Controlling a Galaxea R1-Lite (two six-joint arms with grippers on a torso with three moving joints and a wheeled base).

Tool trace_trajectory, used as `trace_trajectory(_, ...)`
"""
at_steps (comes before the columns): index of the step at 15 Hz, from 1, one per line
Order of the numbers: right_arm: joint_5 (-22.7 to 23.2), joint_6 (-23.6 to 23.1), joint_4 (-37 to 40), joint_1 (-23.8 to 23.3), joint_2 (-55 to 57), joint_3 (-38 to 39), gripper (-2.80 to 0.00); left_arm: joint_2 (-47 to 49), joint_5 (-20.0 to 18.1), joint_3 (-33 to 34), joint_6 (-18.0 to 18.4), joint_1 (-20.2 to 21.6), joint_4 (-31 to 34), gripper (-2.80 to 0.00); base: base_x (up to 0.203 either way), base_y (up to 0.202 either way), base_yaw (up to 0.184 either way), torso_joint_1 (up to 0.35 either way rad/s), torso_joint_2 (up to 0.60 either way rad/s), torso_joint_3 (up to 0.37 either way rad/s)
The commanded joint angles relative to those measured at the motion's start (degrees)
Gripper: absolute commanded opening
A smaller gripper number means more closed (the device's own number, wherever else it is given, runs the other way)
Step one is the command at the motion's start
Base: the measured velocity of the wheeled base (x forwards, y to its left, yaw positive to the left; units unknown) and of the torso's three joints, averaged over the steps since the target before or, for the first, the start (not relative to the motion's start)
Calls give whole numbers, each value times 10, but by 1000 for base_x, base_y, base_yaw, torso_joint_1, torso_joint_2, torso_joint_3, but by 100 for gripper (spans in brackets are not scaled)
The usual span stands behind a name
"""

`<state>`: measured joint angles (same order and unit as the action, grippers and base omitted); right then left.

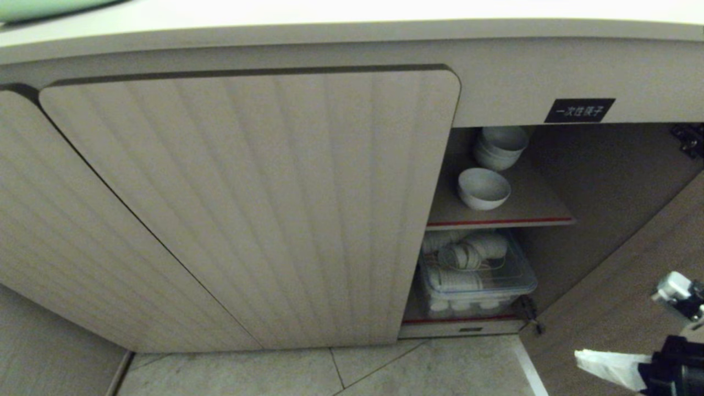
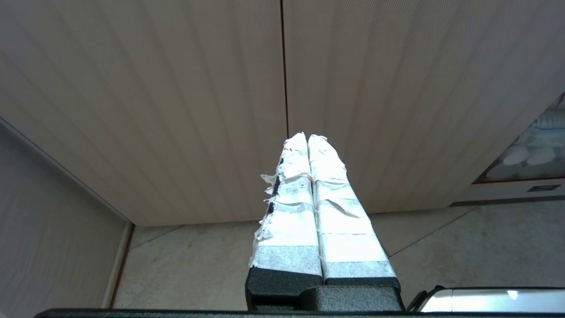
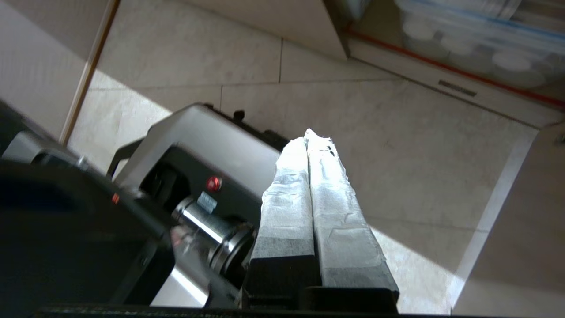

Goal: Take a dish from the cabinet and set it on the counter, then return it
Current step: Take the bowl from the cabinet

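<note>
From the head cam you're looking down at the cabinet (image 1: pixel 495 71), its right door swung open w/ a black label (image 1: pixel 579 110) sitting above the opening. On the upper red-edged shelf (image 1: pixel 528 212) the dish (image 1: pixel 484 188) is sitting upright near the front, just ahead of a stack of white bowls (image 1: pixel 499 146) farther back. Below it, a clear plastic bin (image 1: pixel 478 278) is holding more white crockery. The closed fluted door (image 1: pixel 264 209) is filling the middle of the frame, and the surface (image 1: pixel 352 11) is running along the top edge. Your right claw (image 1: pixel 602 366) is poking in at the bottom right corner, low by the open door, well apart from the dish.

Over on the left wrist cam, your left claw (image 2: pixel 307 137) is pointing at the closed fluted doors above the tiled floor (image 2: pixel 212 265), taped fingers (image 2: pixel 291 212) pressed together, holding nothing.

Right wrist cam: you're seeing the taped tips together too, nothing between them, aiming down at the floor tiles, w/ the robot base (image 3: pixel 207 145) beside them and the bin's lower shelf showing at the far corner.
</note>
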<state>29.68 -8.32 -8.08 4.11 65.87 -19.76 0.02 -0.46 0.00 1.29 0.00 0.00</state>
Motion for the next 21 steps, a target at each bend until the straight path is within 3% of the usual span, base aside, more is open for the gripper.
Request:
trace_trajectory(1, 2, 6, -49, 1, 64, -1, -280, 0, 0, 0, 0, 0, 0, -280, 0, 0, 0, 0, 0, 0)
trace_trajectory(3, 2, 31, -131, 2, 114, 1, -280, 0, 0, 0, 0, 0, 0, -280, 0, 0, 0, 0, 0, 0)
trace_trajectory(6, 2, 111, -221, 2, 183, -8, -280, 0, 0, 0, 0, 0, 0, -280, 0, 0, 0, 0, 0, 0)
trace_trajectory(11, -5, 212, -240, 5, 233, -96, -280, 0, 0, 0, 0, 0, 0, -280, 0, 0, 0, 0, 0, 0)
trace_trajectory(16, -20, 221, -269, 13, 306, -151, -280, 0, 0, 0, 0, 0, 0, -280, 0, 0, 0, 0, 0, 0)
trace_trajectory(21, -112, 261, -277, 22, 368, -216, -280, 0, 0, 0, 0, 0, 0, -280, 0, 0, 0, 0, 0, 0)
